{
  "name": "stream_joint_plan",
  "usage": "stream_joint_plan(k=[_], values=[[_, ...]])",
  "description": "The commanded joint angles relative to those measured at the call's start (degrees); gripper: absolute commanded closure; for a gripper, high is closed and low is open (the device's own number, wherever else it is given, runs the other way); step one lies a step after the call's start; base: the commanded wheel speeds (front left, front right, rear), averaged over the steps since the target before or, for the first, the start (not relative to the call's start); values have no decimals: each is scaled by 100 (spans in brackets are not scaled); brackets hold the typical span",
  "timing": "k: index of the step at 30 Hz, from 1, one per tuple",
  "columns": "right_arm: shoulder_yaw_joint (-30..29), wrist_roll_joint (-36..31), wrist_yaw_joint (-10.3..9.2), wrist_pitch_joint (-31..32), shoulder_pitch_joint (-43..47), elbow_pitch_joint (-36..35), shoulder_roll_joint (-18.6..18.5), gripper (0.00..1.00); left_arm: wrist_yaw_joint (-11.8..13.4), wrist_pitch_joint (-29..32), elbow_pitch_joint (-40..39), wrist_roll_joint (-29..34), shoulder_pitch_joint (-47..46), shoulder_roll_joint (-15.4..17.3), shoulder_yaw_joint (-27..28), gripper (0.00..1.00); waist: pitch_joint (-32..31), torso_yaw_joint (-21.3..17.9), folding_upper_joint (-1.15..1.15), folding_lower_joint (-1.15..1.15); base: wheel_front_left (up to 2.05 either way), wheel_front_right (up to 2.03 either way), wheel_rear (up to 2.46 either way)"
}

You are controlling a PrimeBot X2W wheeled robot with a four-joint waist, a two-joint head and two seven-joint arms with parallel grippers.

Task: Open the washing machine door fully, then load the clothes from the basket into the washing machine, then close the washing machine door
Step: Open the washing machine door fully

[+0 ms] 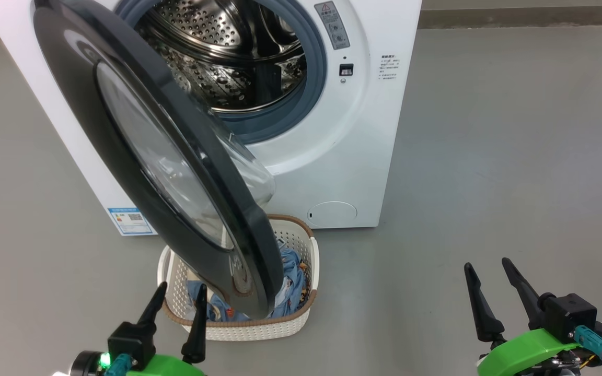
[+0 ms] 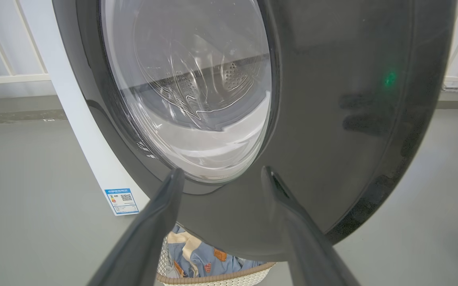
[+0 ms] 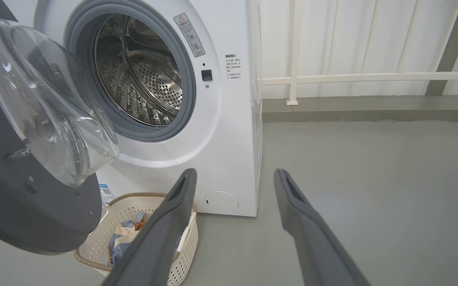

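Note:
The white washing machine [image 1: 353,146] stands ahead with its steel drum [image 1: 222,57] exposed. Its black-rimmed door [image 1: 139,151] hangs partly swung out, leaning over the cream basket [image 1: 243,329] on the floor. Blue and cream clothes [image 1: 293,282] lie in the basket, half hidden by the door. My left gripper [image 1: 181,295] is open just in front of the door's lower rim [image 2: 332,131], not touching it. My right gripper [image 1: 489,274] is open over bare floor to the right. In the right wrist view the basket [image 3: 129,206] and clothes [image 3: 119,240] sit below the door [image 3: 18,206].
Grey floor [image 1: 515,156] spreads wide to the right of the machine. A low kerb and white railing [image 3: 372,77] run behind it. A blue energy label [image 2: 121,200] marks the machine's lower left front, and a round filter cover [image 1: 332,213] sits beside the basket.

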Motion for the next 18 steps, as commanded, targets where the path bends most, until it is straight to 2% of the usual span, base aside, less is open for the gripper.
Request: stream_joint_plan(k=[1,7,8,9,18], values=[[102,-51,9,6,21,-122,5,0,36,-54,-101,-45,-100,91,169,0,-5,3,0,0,0,0,0],[79,-88,9,33,42,-133,14,0,67,-54,-89,-72,-95,90,178,0,-18,7,0,0,0,0,0],[82,-90,9,35,42,-137,15,0,71,-54,-85,-76,-94,90,179,59,-19,7,0,0,0,0,0],[84,-93,9,38,43,-139,16,0,75,-54,-81,-79,-94,90,178,100,-20,7,0,0,0,0,0],[58,-107,9,71,29,-159,21,0,106,-54,-88,-94,-122,89,219,100,25,20,0,0,0,0,0]])
